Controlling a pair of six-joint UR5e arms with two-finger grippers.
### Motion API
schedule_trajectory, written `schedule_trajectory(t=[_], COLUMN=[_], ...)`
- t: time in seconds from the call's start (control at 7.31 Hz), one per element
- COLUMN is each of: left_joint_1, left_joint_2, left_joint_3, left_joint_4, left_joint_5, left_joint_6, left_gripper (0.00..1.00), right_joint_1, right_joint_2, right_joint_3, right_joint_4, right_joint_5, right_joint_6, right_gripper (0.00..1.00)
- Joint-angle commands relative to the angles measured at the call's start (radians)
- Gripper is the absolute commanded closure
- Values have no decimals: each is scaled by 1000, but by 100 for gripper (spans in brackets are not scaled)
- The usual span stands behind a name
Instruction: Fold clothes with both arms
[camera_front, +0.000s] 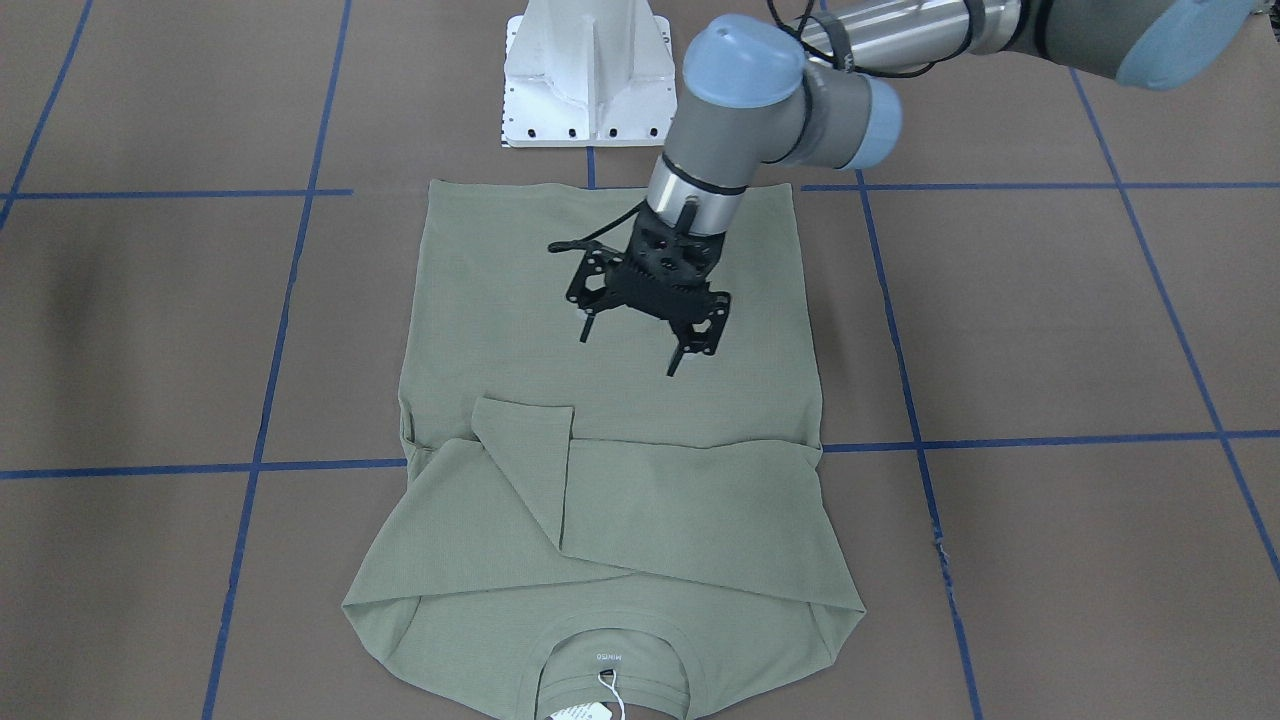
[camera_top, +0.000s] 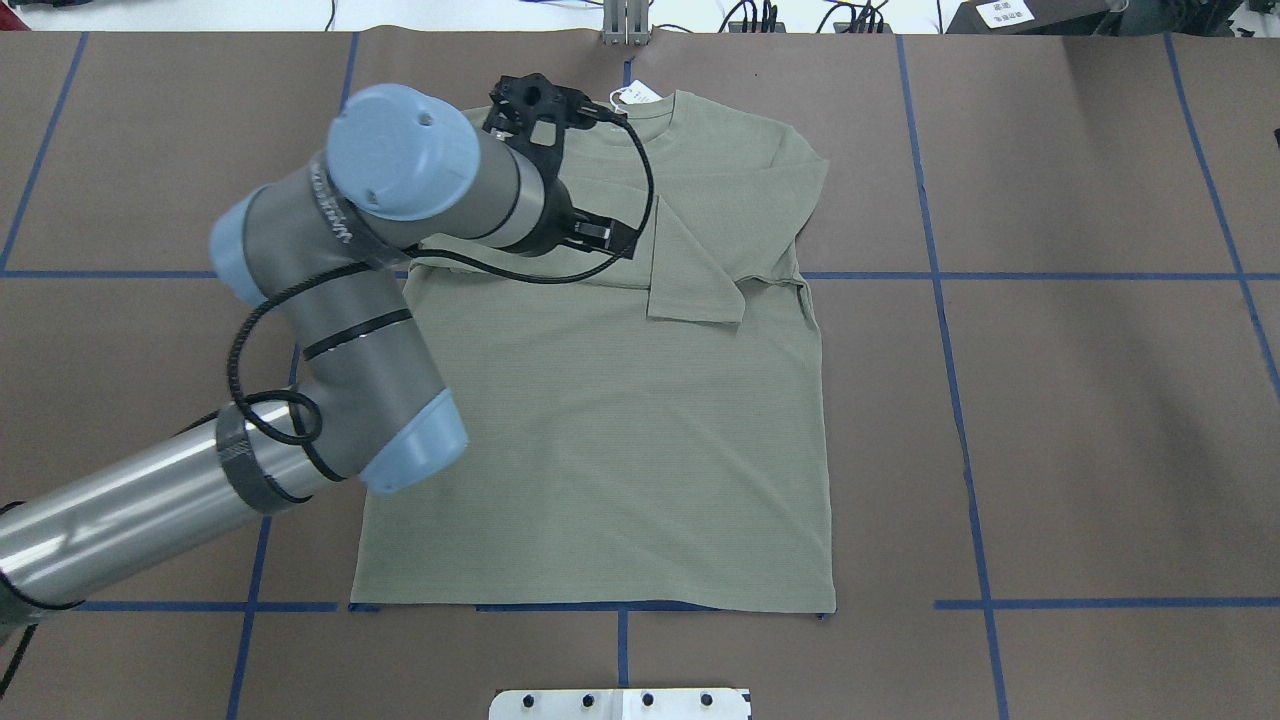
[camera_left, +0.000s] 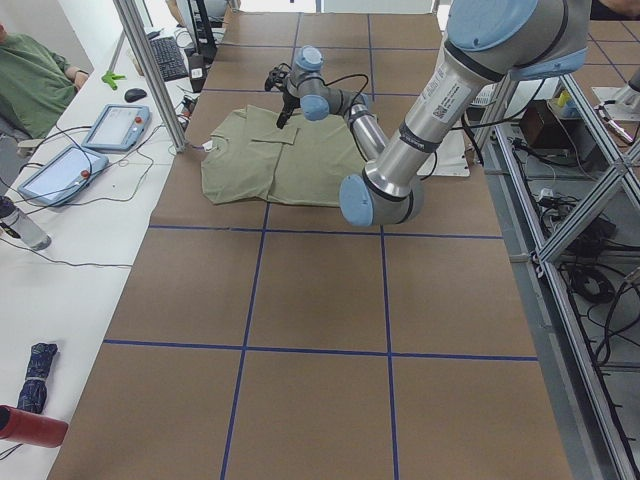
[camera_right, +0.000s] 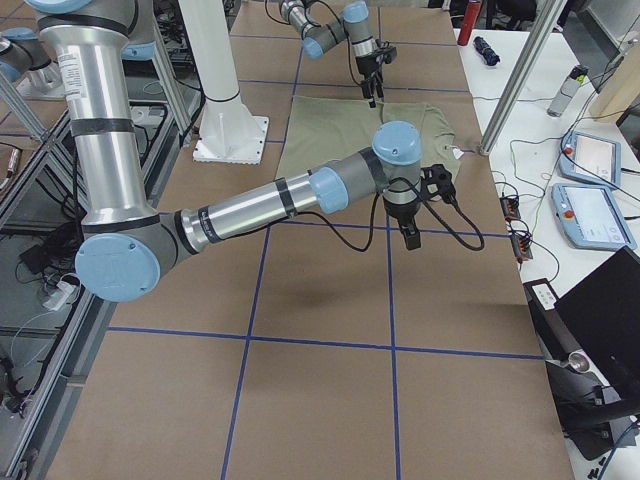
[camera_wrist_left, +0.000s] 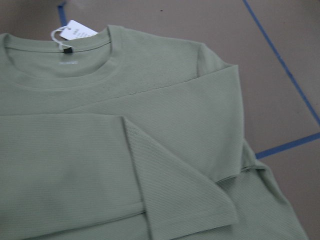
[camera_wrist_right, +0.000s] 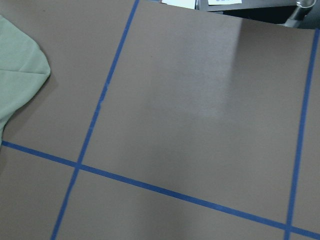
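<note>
1. Work surface: a table (camera_front: 1050, 320) covered in a matt brown sheet and divided into large rectangles by blue tape lines (camera_front: 1000, 186). The white pedestal base (camera_front: 590, 80) stands at the robot's edge.
2. Shirt (camera_front: 500, 300): sage-green, lying flat at the table's middle, with its hem just in front of the pedestal and its collar toward the operators' side. Both sleeves (camera_front: 525, 460) are folded inward across the chest and overlap. A white paper tag (camera_front: 590, 712) hangs on a string at the collar.
3. Left gripper (camera_front: 628, 355): held over the shirt's body, between the hem and the folded sleeves. Its fingers point down and are spread wide apart, with nothing between them. Its wrist camera looks on the collar, the tag and a folded sleeve.
4. Right gripper (camera_right: 407, 240): seen only from the table's end, over bare brown surface near the shirt's shoulder. Its fingers are spread wide apart. Its wrist camera shows tape lines and one corner of the shirt.
5. Room, operators' side: a white bench (camera_left: 100, 280) runs along the table. It carries two tablet-like pendants (camera_left: 115, 125), a keyboard (camera_left: 165, 60), loose cables and a clear bottle (camera_left: 20, 225). A person (camera_left: 30, 75) in a green top is at its edge.
6. Room, robot's side: aluminium framing (camera_left: 570, 200) borders the table, with cables and equipment on the floor beneath.
</note>
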Motion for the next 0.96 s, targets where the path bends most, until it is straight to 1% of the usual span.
schedule_trajectory(t=[0.0, 0.14, 0.27, 0.41, 0.55, 0.68, 0.82], left_joint_1=[-82, -142, -178, -182, -198, -216, -231], left_joint_2=[106, 175, 260, 314, 351, 359, 378], left_joint_3=[-113, -163, -232, -280, -289, -290, -291], left_joint_4=[75, 72, 60, 57, 52, 26, 20], left_joint_5=[-46, -124, -160, -160, -162, -166, -227], left_joint_6=[149, 198, 219, 286, 364, 363, 361], left_gripper=[0, 0, 0, 0, 0, 0, 0], right_joint_1=[-190, -326, -447, -523, -613, -690, -756], right_joint_2=[100, 182, 252, 325, 390, 448, 522], right_joint_3=[6, 6, 0, 7, 6, 0, -29], right_joint_4=[82, 69, 17, -71, -157, -234, -318], right_joint_5=[-127, -281, -406, -523, -603, -705, -763], right_joint_6=[330, 449, 564, 617, 684, 703, 736], right_gripper=[1, 1, 1, 2, 2, 2, 2])
